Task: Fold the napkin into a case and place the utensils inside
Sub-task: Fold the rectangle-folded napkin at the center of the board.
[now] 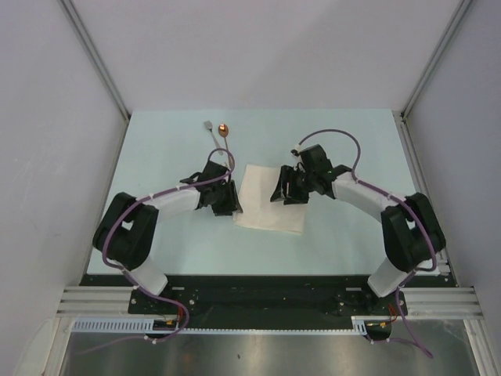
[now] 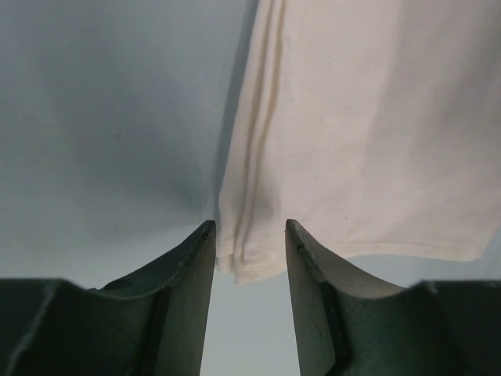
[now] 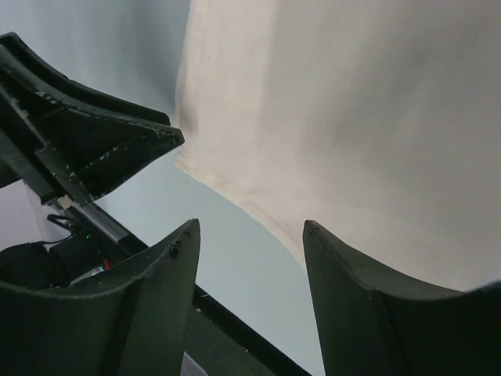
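Observation:
The napkin lies folded into a cream rectangle on the table between both arms. My left gripper is at its left edge. In the left wrist view the jaws stand apart, with the napkin's layered near corner lying just past the left gripper's fingertips, not pinched. My right gripper hovers over the napkin's right part, open with nothing between the fingers. In the right wrist view the right gripper frames bare table beside the napkin's edge. The utensils lie at the back: a fork and a copper-bowled spoon.
The pale table is bounded by white walls on three sides and a black rail at the near edge. The left gripper's body shows close by at the upper left of the right wrist view.

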Tool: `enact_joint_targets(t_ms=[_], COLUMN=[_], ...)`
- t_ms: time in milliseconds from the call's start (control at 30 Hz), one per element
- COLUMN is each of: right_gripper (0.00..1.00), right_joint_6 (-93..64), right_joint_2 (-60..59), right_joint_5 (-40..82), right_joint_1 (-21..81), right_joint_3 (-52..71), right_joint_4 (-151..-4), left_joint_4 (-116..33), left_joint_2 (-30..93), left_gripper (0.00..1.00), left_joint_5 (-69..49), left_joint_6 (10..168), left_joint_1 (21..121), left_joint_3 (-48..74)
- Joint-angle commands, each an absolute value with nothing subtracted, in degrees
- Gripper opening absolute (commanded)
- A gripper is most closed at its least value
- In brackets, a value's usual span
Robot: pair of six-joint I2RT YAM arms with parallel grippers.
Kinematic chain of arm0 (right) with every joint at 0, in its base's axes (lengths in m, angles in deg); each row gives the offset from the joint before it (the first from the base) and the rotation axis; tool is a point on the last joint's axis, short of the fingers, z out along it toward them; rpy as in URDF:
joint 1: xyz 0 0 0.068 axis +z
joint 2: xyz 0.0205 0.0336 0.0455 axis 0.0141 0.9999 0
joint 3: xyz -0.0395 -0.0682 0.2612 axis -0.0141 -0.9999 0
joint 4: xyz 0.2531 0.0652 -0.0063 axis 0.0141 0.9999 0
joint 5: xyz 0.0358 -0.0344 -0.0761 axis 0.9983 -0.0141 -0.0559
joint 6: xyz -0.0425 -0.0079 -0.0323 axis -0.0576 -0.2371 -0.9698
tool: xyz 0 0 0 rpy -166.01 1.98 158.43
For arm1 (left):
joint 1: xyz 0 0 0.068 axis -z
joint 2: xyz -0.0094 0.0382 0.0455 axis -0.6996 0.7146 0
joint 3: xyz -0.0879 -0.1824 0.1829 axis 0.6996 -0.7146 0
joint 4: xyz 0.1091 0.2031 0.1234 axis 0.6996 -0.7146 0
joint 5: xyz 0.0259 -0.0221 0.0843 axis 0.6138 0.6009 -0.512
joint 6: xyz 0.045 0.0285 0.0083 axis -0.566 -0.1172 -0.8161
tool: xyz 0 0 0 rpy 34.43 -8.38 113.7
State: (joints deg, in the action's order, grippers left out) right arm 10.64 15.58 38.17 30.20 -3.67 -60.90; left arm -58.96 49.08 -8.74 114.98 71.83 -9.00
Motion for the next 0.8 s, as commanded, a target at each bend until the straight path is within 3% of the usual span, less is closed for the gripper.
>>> enact_joint_targets(t_ms=[0,133,233,633,767], right_gripper=[0.60,0.71,0.72,0.69,0.69], right_joint_6=[6.6,6.4,5.7,5.2,4.7], right_joint_2=[6.3,0.7,-0.5,-0.7,-1.5], right_joint_5=[30.1,31.5,33.5,40.5,40.2], right_joint_1=[28.6,26.0,24.1,19.2,18.1], right_joint_3=[-7.0,-14.7,-19.6,-28.2,-28.4], right_joint_4=[-51.8,-54.2,-56.4,-64.5,-64.1], left_joint_4=[-62.8,-64.6,-64.6,-62.5,-64.2], left_joint_2=[52.0,54.9,56.4,52.5,47.3], left_gripper=[0.47,0.47,0.47,0.46,0.47], left_joint_5=[-12.7,-13.4,-12.9,-11.1,-17.6], left_joint_6=[111.3,109.5,109.0,107.9,108.6], left_joint_1=[71.5,71.5,71.5,72.7,74.7], left_joint_3=[-2.8,-0.5,-0.2,-6.0,-8.8])
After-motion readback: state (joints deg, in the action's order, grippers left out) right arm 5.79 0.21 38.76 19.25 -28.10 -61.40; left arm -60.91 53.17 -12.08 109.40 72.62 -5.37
